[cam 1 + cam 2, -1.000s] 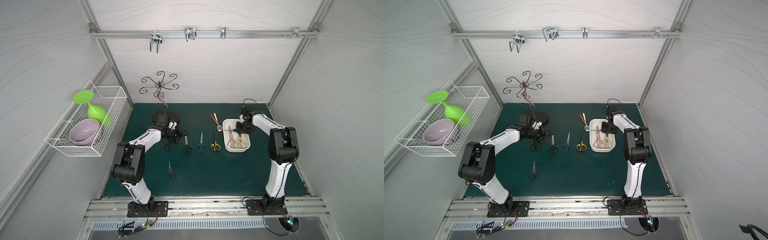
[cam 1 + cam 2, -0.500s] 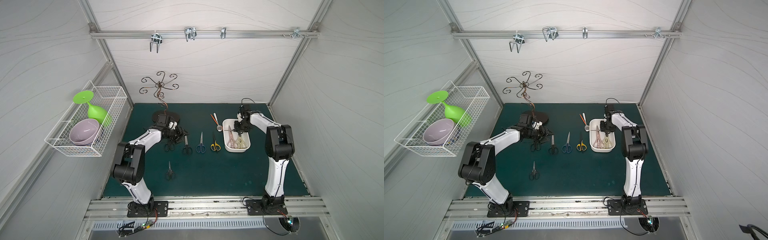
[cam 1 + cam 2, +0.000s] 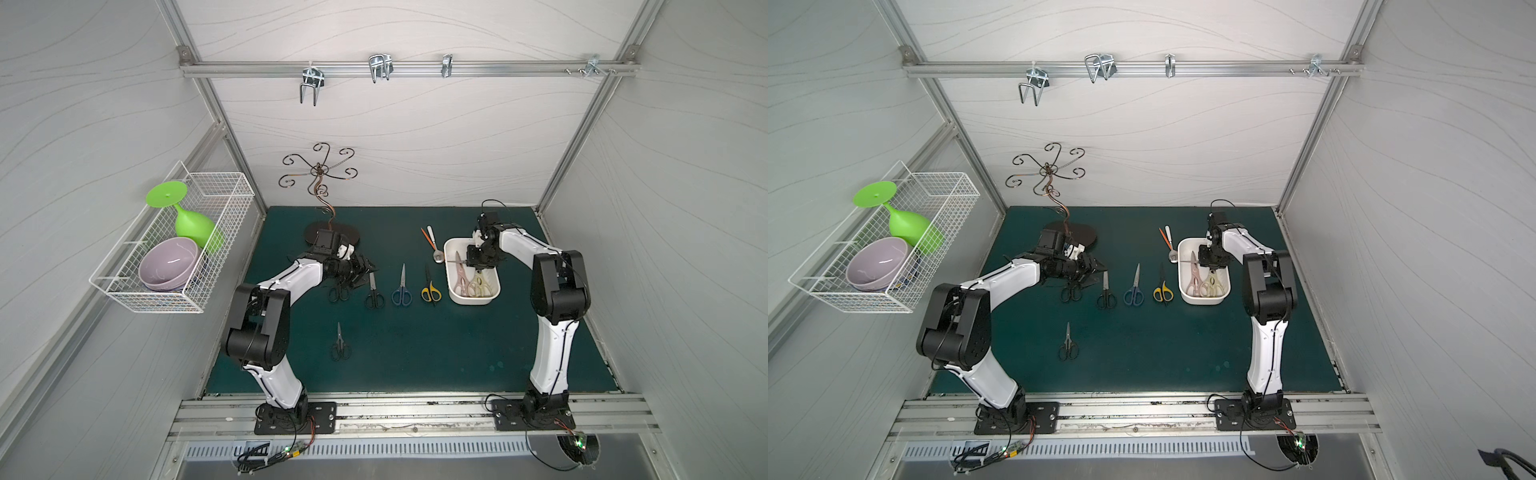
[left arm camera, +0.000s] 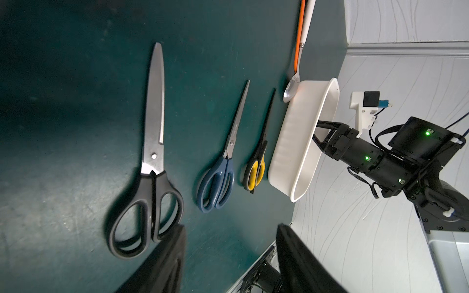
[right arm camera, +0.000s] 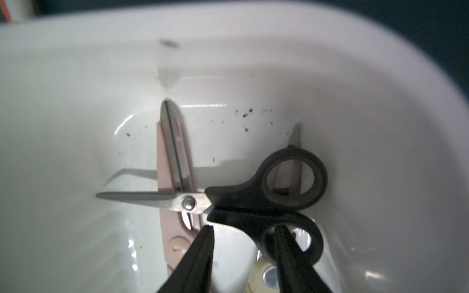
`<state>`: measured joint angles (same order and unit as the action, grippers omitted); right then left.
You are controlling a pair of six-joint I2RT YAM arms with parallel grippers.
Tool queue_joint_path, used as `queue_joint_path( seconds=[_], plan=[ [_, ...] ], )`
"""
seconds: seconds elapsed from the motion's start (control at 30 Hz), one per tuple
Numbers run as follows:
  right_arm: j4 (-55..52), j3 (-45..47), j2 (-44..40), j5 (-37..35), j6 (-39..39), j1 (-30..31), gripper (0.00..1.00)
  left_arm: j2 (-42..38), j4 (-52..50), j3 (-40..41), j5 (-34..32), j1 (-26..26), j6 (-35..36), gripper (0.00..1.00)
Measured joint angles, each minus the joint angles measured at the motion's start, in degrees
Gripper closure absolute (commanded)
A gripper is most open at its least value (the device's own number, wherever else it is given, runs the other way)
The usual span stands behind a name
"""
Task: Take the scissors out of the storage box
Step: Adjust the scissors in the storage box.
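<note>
Barely differs from a second ago: draws the right elbow a little in toward the box and settles, with the left arm unmoved. Has the right fingers apart around the handle of the small black scissors [image 5: 253, 200], one finger through a handle loop and the other outside it. Has them still lying crosswise in the white box [image 4: 291, 142], on the pink shears [image 5: 162, 162], blade pointing at the side wall, so not yet out. Keeps the left hand [image 4: 229, 227] open and empty, low over the table [image 3: 415, 353] beside the row of scissors [image 3: 401, 291] already laid out, five pairs in all. Points to a grasp in progress: needs to close on the scissors and lift them over the rim next, then the pink and cream shears [image 3: 480, 286] still lying inside.
</note>
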<state>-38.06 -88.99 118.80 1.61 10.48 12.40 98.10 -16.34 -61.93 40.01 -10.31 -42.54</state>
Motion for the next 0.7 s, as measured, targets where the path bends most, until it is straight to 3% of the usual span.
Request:
queue_joint_path(
  seconds=[0.53, 0.7],
  plan=[
    [-4.68, 5.66, -11.45, 13.79, 10.1, 6.43, 0.57, -0.02, 0.42, 0.37, 1.18, -0.35, -0.96, 0.39],
    [-6.23, 3.23, -11.87, 8.22, 7.45, 6.36, 0.65, -0.02, 0.42, 0.37, 1.22, -0.37, -1.16, 0.39]
  ],
)
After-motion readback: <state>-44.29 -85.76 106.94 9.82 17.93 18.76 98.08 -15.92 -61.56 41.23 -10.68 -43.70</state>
